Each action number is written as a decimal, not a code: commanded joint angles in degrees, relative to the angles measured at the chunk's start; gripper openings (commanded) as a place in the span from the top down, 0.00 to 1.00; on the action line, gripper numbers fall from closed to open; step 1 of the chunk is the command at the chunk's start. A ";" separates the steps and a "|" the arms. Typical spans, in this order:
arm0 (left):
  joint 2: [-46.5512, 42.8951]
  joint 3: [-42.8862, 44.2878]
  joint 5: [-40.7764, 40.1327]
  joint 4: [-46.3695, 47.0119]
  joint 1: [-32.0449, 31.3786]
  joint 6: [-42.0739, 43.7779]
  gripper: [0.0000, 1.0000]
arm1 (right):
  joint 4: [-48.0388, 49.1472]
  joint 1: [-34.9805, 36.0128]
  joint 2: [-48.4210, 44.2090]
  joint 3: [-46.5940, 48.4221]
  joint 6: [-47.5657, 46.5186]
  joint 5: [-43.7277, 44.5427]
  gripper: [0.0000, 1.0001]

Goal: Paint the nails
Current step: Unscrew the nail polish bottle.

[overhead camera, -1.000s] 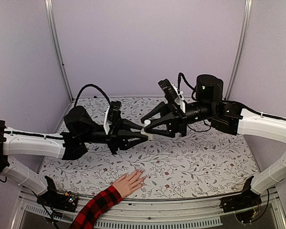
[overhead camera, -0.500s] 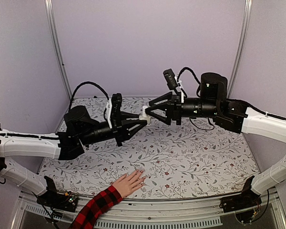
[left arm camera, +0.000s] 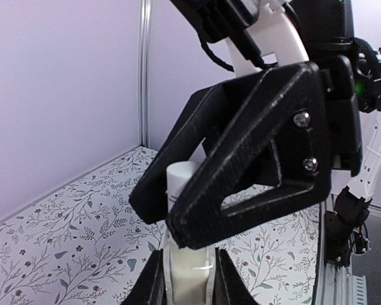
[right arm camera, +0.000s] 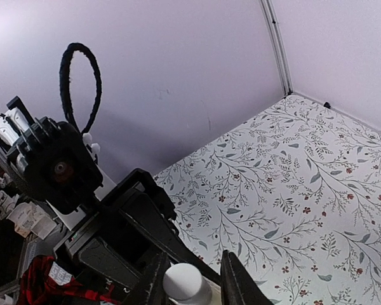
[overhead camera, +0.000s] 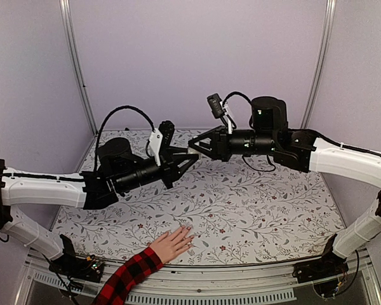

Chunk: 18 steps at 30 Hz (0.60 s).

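A small clear bottle (left arm camera: 189, 274) of pale liquid is held up in the air between both arms, above the middle of the table. My left gripper (overhead camera: 188, 157) is shut on its glass body. My right gripper (overhead camera: 194, 147) comes in from the right, its black fingers (left arm camera: 241, 165) closed around the bottle's white cap (right arm camera: 184, 281). A light-skinned hand (overhead camera: 171, 244) in a red-and-black plaid sleeve (overhead camera: 131, 274) lies flat at the table's near edge, below the grippers. Its nails (overhead camera: 190, 228) are tiny pale spots at the fingertips.
The table wears a white floral cloth (overhead camera: 260, 210). Pale walls and metal posts (overhead camera: 76, 70) close in the back and sides. The arm bases (overhead camera: 76, 264) sit at the near edge, on either side of the hand.
Both grippers have moved toward the back wall with the bottle between them, and the right wrist has turned about the cap. The hand on the table has not moved.
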 commanded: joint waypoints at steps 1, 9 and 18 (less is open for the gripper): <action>0.47 1.88 -2.88 -0.30 -0.94 1.11 1.00 | -0.52 -0.33 0.90 1.77 1.77 1.27 0.79; 1.21 1.70 -2.65 -1.08 -0.80 1.02 1.00 | 0.87 -0.28 0.74 1.39 0.55 -1.82 1.00; 0.49 -2.06 20.01 8.17 1.72 -2.61 1.00 | 4.68 -0.32 -1.38 -0.66 -4.18 -11.43 1.00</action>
